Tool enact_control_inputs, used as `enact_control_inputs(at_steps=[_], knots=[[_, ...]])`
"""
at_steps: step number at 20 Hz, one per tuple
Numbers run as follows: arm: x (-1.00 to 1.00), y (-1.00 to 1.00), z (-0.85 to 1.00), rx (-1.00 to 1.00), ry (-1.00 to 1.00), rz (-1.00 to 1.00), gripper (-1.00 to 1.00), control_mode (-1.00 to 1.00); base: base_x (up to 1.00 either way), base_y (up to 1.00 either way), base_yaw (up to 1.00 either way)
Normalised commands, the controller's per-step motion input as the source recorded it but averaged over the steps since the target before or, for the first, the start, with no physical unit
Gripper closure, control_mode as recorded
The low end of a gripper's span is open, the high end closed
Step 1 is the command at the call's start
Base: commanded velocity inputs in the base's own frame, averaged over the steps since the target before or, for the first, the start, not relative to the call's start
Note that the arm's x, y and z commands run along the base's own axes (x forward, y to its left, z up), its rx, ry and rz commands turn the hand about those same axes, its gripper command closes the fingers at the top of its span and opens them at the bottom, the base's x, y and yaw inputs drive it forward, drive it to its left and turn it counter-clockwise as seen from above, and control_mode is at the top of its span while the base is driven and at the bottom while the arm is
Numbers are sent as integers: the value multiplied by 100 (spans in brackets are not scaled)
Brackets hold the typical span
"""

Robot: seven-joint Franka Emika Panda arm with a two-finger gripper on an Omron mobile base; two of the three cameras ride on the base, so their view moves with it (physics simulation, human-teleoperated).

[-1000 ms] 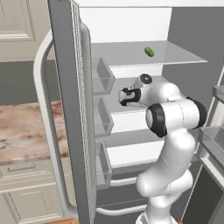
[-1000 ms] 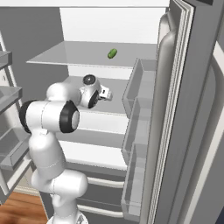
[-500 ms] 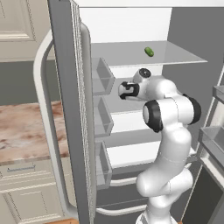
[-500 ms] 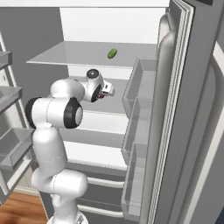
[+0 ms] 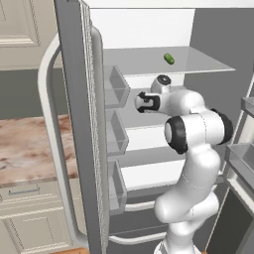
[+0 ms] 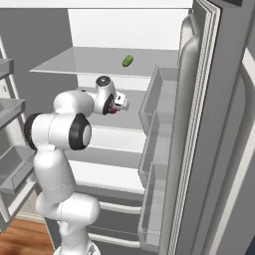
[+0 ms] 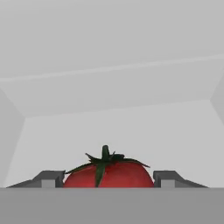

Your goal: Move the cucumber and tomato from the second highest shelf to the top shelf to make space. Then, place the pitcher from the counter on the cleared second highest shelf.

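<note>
The red tomato (image 7: 109, 175) with its dark green stem tuft is just above the second highest shelf (image 6: 137, 123), wedged between my two fingertips (image 7: 50, 178). My gripper (image 7: 109, 180) is shut on the tomato, and a bit of red shows under the hand (image 6: 113, 110). In the left base view the gripper (image 5: 140, 102) points left, deep inside the fridge at that shelf's height. The green cucumber (image 5: 169, 58) lies on the top shelf (image 5: 203, 63), above and behind the hand; the right base view shows the cucumber (image 6: 128, 61) on the same panel (image 6: 69, 63).
The open left fridge door (image 5: 74, 124) with its bins stands close to the hand. The right door's bins (image 6: 154, 129) line the other side. The marbled counter (image 5: 30, 149) lies left of the fridge. Whiter shelves (image 6: 104, 174) sit below.
The hand has risen slightly at the second highest shelf. Its jaws have narrowed from wide open onto the tomato.
</note>
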Motion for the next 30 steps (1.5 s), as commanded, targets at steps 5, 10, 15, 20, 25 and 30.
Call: enact_control_inputs(at_steps=[5, 10, 15, 20, 25, 30], knots=[[-100, 1, -7, 0, -8, 0, 100, -100, 0, 0, 0], [-100, 2, 82, -1, -11, 0, 100, -100, 0, 0, 0], [-99, 9, 100, -5, -13, 0, 100, -100, 0, 0, 0], [-84, 17, 100, -1, -14, 3, 100, -100, 0, 0, 0], [-51, 22, 100, 0, -19, 2, 100, -100, 0, 0, 0], [-5, 10, 100, 0, -13, 0, 100, -100, 0, 0, 0]])
